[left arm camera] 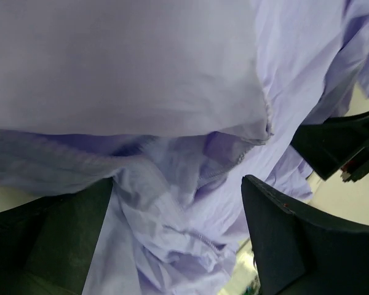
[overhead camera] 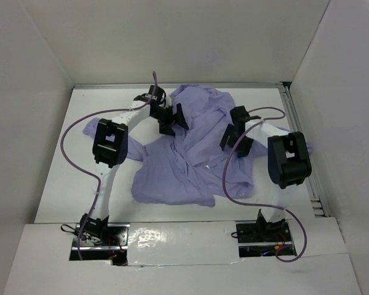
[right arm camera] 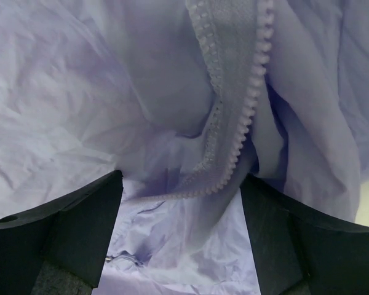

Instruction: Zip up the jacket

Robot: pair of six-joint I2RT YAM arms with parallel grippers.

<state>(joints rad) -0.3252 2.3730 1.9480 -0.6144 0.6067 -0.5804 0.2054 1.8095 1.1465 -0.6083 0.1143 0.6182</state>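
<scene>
The wrinkled lavender fabric jacket point(overhead camera: 184, 166) showed its pale toothed zipper strip point(right arm camera: 230, 61) running straight ahead between the released jaws of the right gripper point(right arm camera: 179, 184); the left gripper point(left arm camera: 178, 184), also released, seemed farther from it.

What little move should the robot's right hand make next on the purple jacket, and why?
Probably ease the right gripper forward and close it on the zipper teeth. Its jaws stand open, and that toothed edge of the jacket lies loose just ahead of them, not gripped.
</scene>
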